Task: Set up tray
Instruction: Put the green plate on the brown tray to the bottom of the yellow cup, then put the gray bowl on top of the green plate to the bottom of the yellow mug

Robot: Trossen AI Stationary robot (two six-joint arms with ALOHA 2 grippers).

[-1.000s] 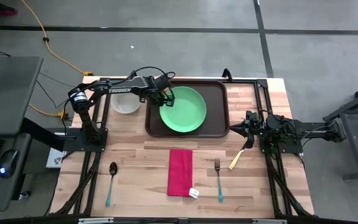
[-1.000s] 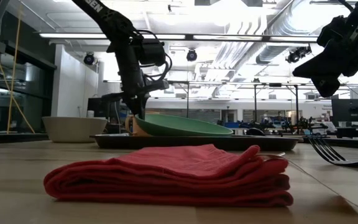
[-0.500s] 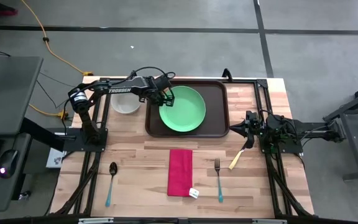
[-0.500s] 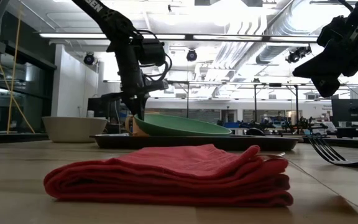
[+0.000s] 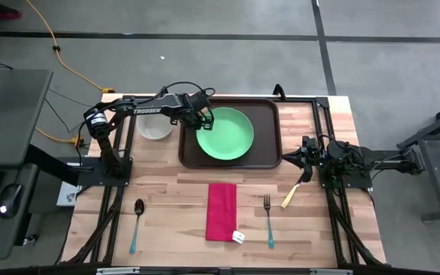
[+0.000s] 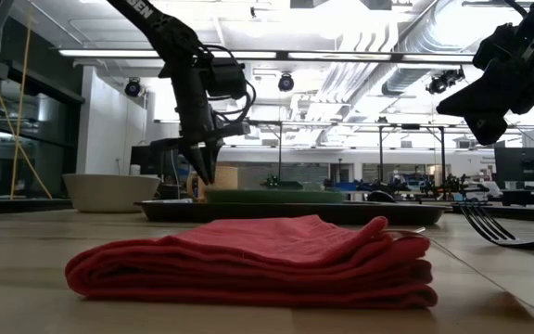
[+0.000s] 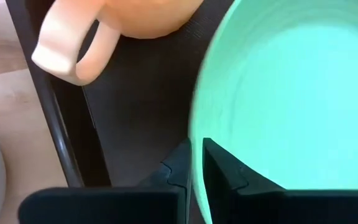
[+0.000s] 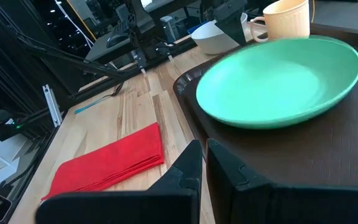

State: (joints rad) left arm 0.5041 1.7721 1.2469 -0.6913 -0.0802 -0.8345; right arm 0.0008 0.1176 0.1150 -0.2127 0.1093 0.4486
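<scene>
Wooden surface (image 5: 166, 198) carrying the large dark brown rectangular plastic tray (image 5: 268, 130) at its far middle.
Round green plate (image 5: 225, 134), earlier tilted, now lies flat in it; left tool (image 5: 207, 119) slightly parted astride its rim; right tool (image 5: 307, 162) pressed together.

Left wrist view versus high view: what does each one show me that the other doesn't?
Only the left wrist view shows the cup with its handle, standing on the tray beside the green plate.

Only the high view shows the napkin, spoon, fork, knife and the waiting right gripper.

Both show the left gripper at the plate's rim, over the tray.
</scene>
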